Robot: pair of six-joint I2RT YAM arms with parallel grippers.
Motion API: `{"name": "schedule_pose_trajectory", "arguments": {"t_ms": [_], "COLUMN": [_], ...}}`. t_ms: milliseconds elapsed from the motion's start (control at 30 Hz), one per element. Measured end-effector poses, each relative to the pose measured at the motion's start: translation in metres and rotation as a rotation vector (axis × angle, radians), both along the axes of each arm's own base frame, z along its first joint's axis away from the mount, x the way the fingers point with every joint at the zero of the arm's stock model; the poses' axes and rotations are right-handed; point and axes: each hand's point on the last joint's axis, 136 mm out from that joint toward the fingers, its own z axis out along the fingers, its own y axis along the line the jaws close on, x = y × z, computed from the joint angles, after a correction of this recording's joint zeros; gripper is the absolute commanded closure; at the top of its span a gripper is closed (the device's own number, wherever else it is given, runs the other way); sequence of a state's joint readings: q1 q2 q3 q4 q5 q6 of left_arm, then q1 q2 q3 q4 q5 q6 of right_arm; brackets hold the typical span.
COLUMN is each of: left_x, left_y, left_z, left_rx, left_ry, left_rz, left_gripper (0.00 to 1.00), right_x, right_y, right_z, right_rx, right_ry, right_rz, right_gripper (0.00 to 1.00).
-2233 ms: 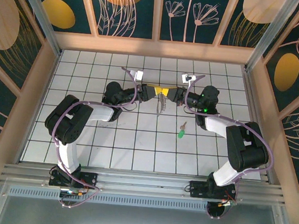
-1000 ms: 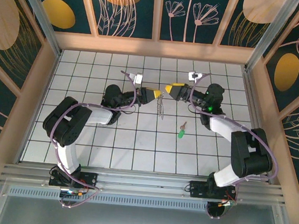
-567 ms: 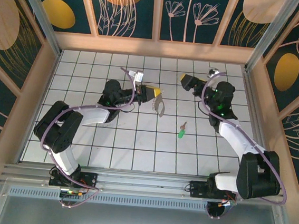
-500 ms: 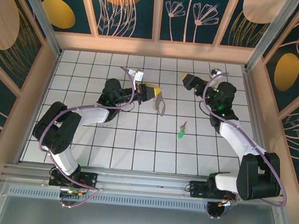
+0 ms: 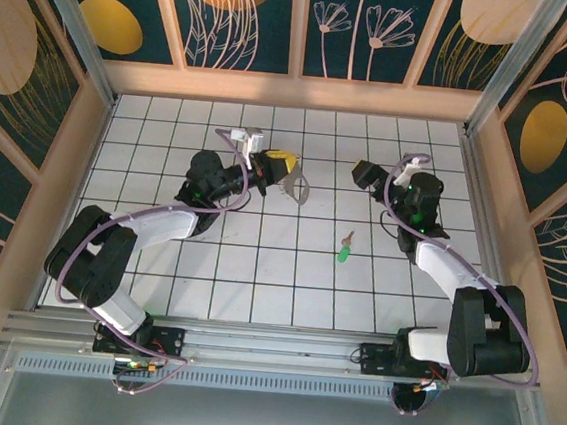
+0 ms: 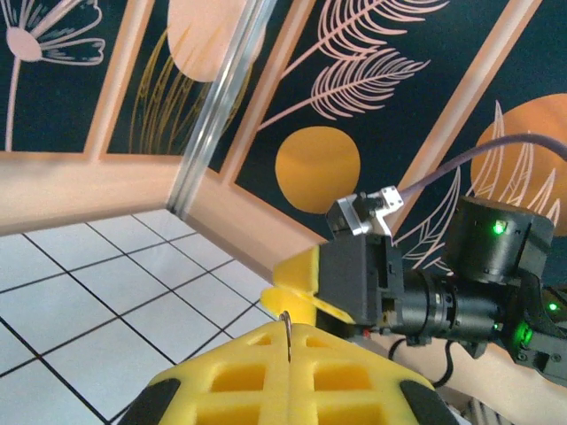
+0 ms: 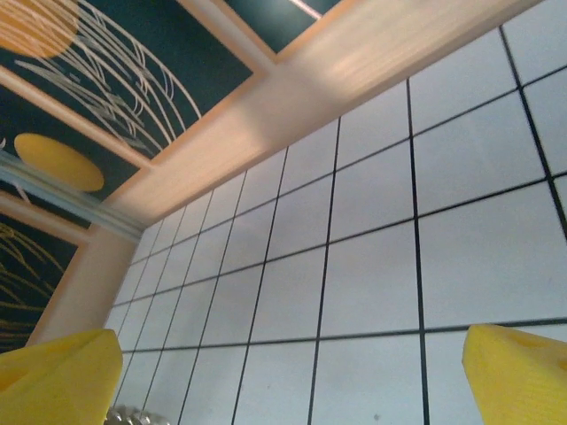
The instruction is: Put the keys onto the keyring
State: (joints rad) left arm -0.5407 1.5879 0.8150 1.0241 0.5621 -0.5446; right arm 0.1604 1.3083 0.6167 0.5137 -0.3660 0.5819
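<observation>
The left claw (image 5: 286, 163) is clenched on the keyring (image 5: 297, 186) and holds it above the far middle of the table (image 5: 258, 270), with the loop hanging from its yellow tips. The left wrist view shows a thin wire pinched between those closed tips. The right claw (image 5: 360, 170) is released, its jaws spread wide and holding nothing, and it sits off to the right, apart from the ring. The green key (image 5: 343, 249) lies alone on the table, nearer the arms and just right of centre. Whether any small silver keys already hang on the loop is too fine to tell. The step in hand looks like re-gripping the keyring with the right claw. The right claw would need to come back to it and pinch the loop.
</observation>
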Motion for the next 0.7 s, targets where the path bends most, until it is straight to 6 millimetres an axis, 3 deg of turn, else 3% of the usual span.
{"name": "schedule_pose_trajectory", "arguments": {"t_ms": [267,533,633,700], "left_x": [-0.005,-0.009,-0.009,-0.009], "left_y": [0.003,-0.01,-0.019,-0.026], "left_z": [0.013,0.018,0.018,0.018], "left_rx": [-0.04,-0.072,-0.079,-0.081], "left_ry": [-0.065,-0.098,-0.088,-0.078], "left_rz": [0.005,-0.096,-0.159,-0.203], "left_gripper": [1.0,1.0,1.0,1.0], "right_x": [-0.018,-0.034,-0.039,-0.042], "right_y": [0.017,0.03,0.034,0.038], "right_z": [0.004,0.042,0.049,0.053], "right_rx": [0.05,0.083,0.089,0.095], "right_ry": [-0.064,-0.186,-0.208,-0.219], "right_rz": [0.119,0.224,0.263,0.289], "right_gripper": [0.23,0.42,0.52,0.53]}}
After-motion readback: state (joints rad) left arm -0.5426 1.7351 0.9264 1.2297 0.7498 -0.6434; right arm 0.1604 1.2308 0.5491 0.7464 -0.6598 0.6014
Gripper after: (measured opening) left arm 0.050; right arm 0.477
